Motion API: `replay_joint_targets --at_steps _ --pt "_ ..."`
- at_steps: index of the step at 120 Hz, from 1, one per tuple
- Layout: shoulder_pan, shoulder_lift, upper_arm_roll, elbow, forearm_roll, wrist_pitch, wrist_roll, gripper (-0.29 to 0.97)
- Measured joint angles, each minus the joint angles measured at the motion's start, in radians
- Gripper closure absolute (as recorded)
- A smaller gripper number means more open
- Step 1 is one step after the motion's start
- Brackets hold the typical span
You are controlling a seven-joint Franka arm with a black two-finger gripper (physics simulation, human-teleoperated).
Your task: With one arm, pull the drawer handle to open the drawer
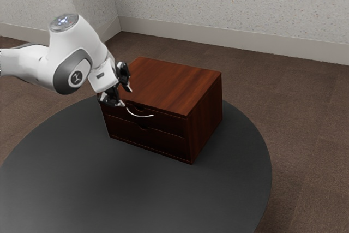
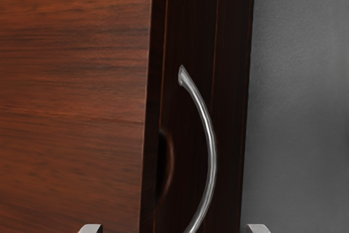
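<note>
Step in hand, as judged: securing the handle before the pull. In the wrist view, the cabinet top [image 2: 71,107] lay to one side of the hand. The upper drawer [image 2: 232,53] front was next to it, and the curved metal handle [image 2: 206,145] stood off that front. The bare desk [image 2: 300,107] lay beyond.

Two grey fingertips [image 2: 90,228] showed on either side of the handle's near end, well clear of it. The jaws were therefore wide and held nothing.

To do the step well, the jaws should close squarely across the bar where it stands clear of the wood. The pull should then run straight out along the drawer's travel, without twist. A grip taken this near the bar's end may slip off or skew the drawer, so a hold nearer the middle would be safer.

In the exterior view, the arm [image 1: 65,64] entered from that view's left with its elbow raised. The wrist was bent downward, and the hand was at the cabinet's [image 1: 180,88] front upper corner, over the handle's [image 1: 140,114] end nearest the arm.

The upper drawer [image 1: 166,119] appeared shut, roughly flush with the lower drawer [image 1: 155,139]. The cabinet stood near the back edge of the round dark desk [image 1: 109,189], so the opening was judged not yet begun.
</note>
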State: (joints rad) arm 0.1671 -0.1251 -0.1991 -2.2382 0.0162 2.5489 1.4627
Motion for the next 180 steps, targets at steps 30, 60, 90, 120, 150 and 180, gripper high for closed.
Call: replay_joint_targets --at_steps 30,60,90,120,150,180 --pt "0.000 0.038 0.000 -0.003 -0.005 0.029 0.046 0.41" --pt "0.000 0.075 0.000 -0.003 -0.035 0.048 0.093 0.43" --pt "-0.001 0.093 0.000 -0.003 -0.044 0.055 0.124 0.51" --pt "-0.002 0.116 -0.002 -0.003 -0.051 0.057 0.145 0.54" --pt "-0.002 0.133 -0.004 -0.003 -0.083 0.061 0.158 0.54" --pt "-0.003 0.148 -0.005 -0.003 -0.093 0.064 0.166 0.55"
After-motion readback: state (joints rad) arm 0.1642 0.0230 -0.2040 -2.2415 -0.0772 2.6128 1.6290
